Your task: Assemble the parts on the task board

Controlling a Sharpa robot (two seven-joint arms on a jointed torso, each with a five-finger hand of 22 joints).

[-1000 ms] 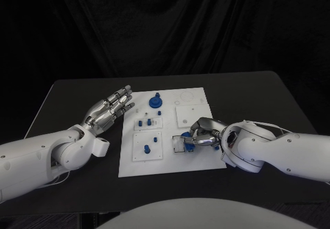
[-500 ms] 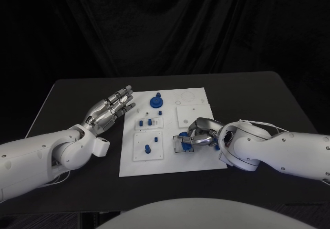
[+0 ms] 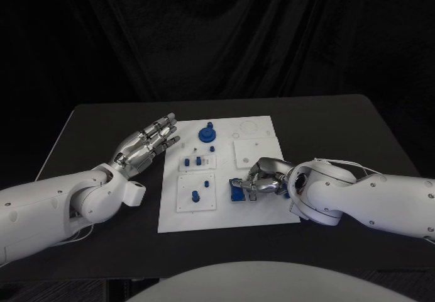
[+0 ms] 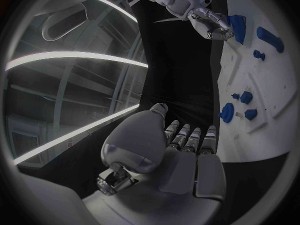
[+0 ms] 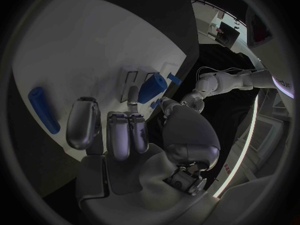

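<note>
The white task board [image 3: 256,211] lies mid-table. My right hand [image 3: 261,181] rests curled over the board's right half. Its thumb and a finger pinch a blue block-like part [image 3: 238,190] that touches the board. In the right wrist view the same part [image 5: 153,88] sits at the fingertips [image 5: 132,96], by a row of slots. A blue cylinder [image 5: 44,110] lies flat on the board beside the hand. My left hand [image 3: 145,146] hovers, holding nothing, fingers straight and apart, just off the board's left edge.
A blue round knob [image 3: 207,134] stands at the board's far end. Small blue pegs [image 3: 192,162] and a taller peg [image 3: 194,197] stand in the left column. The left wrist view shows the board [image 4: 250,60], its pegs [image 4: 228,110] and the right hand [image 4: 209,20].
The right hand's fingers have shifted the blue part to the left, and it now shows more fully at the fingertips. The left hand has stayed still.
</note>
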